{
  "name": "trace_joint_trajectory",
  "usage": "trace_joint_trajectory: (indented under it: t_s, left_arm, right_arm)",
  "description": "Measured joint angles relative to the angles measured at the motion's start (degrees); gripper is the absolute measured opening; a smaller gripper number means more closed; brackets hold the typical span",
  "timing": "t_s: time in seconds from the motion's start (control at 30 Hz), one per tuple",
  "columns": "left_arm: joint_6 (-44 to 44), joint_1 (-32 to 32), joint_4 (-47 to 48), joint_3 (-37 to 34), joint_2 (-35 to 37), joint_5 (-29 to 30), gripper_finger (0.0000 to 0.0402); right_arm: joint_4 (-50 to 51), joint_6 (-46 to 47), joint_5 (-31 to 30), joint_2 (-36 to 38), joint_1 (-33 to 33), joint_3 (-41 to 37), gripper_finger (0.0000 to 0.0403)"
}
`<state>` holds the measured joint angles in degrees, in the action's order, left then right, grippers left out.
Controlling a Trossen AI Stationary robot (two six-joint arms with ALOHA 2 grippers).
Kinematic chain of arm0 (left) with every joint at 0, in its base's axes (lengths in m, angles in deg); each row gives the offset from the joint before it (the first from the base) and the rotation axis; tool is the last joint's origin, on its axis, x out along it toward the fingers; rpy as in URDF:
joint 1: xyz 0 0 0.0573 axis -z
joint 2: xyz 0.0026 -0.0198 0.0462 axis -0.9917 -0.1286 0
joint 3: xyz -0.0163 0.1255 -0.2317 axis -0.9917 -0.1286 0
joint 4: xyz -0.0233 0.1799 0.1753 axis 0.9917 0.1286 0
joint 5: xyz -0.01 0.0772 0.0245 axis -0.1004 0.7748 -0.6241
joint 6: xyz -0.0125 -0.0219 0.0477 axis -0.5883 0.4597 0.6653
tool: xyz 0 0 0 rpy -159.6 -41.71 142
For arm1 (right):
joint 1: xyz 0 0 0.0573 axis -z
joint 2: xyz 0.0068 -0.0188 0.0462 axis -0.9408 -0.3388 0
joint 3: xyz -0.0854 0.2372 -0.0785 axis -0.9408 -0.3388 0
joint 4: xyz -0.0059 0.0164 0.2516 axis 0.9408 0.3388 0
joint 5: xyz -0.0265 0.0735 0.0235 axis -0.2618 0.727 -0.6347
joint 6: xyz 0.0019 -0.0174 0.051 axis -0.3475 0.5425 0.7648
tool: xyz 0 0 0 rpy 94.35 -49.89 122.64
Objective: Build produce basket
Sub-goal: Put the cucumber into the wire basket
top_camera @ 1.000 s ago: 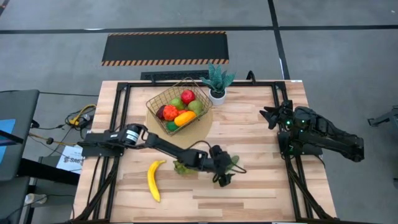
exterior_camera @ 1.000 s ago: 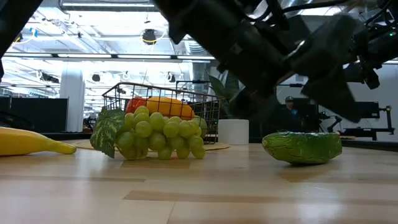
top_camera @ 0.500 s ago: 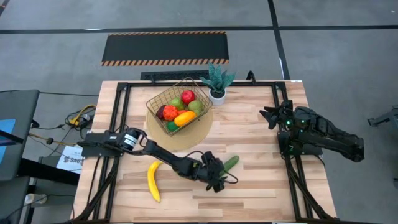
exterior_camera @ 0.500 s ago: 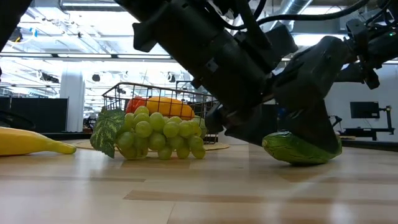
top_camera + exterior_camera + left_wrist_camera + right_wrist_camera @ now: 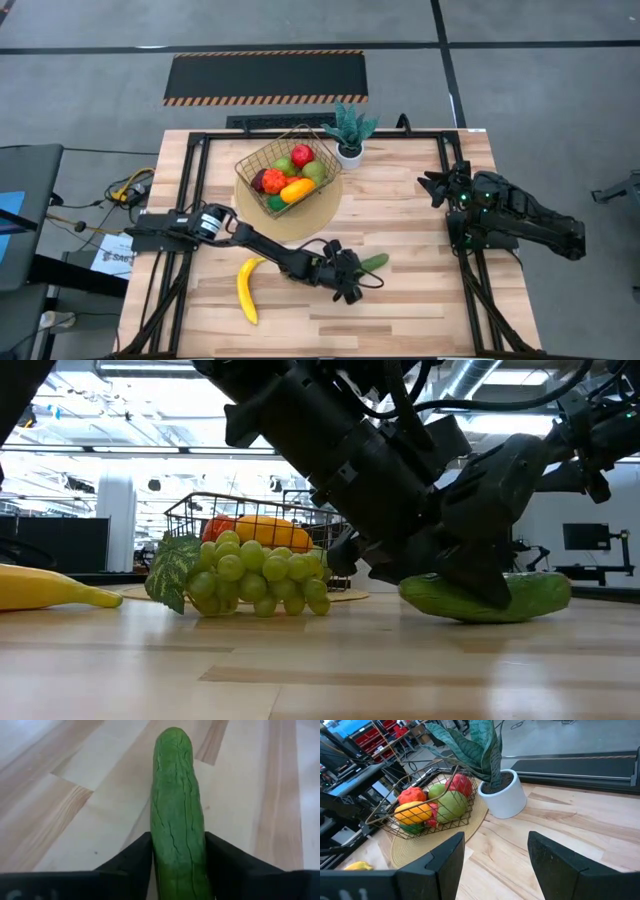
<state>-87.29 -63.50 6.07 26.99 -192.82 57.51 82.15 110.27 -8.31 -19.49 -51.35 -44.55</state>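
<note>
A green cucumber (image 5: pixel 372 262) lies on the wooden table near its middle, with my left gripper (image 5: pixel 352 281) shut on it. The gold wire basket (image 5: pixel 262 158) stands on a round tan mat at the far middle and holds several fruits. A yellow banana (image 5: pixel 246 288) lies near the left front. Green grapes (image 5: pixel 255 575) rest on the table; my left arm hides them in the high view. My right gripper (image 5: pixel 495 854) stands open at the table's right side, with nothing between its fingers. My left gripper pinches the cucumber between its two fingers, one on each long side (image 5: pixel 161 862), around the middle of its length. The fingers come in low from the table's left, slanting down, and the cucumber runs forward out between them. Its underside rests on the table (image 5: pixel 480 610).
A potted green plant (image 5: pixel 350 130) in a white pot stands just right of the basket. Black frame rails (image 5: pixel 195 180) run along the table's left and right sides. Bare wood lies between the cucumber and my right arm.
My left gripper has come down onto the cucumber, and its fingers have shut on it. The cucumber has turned a little on the table and still lies there.
</note>
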Motion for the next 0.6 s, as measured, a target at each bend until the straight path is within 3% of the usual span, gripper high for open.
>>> trace_joint_trajectory:
  t_s: [0.17, 0.33, 0.6]
  left_arm:
    - [-0.1, -0.4, 1.2, 2.8, 0.1, -1.7, 0.0105]
    - [0.1, -1.1, 10.8, 7.9, 3.0, -0.8, 0.0109]
    - [-0.6, -5.7, 34.0, 9.1, 20.5, 15.3, 0.0128]
  right_arm:
    - [0.0, 0.0, 0.0, 0.0, 0.0, 0.0, 0.024]
    - [0.0, 0.0, 0.0, 0.0, 0.0, 0.0, 0.024]
    - [0.0, 0.1, 0.0, 0.0, 0.0, 0.0, 0.024]
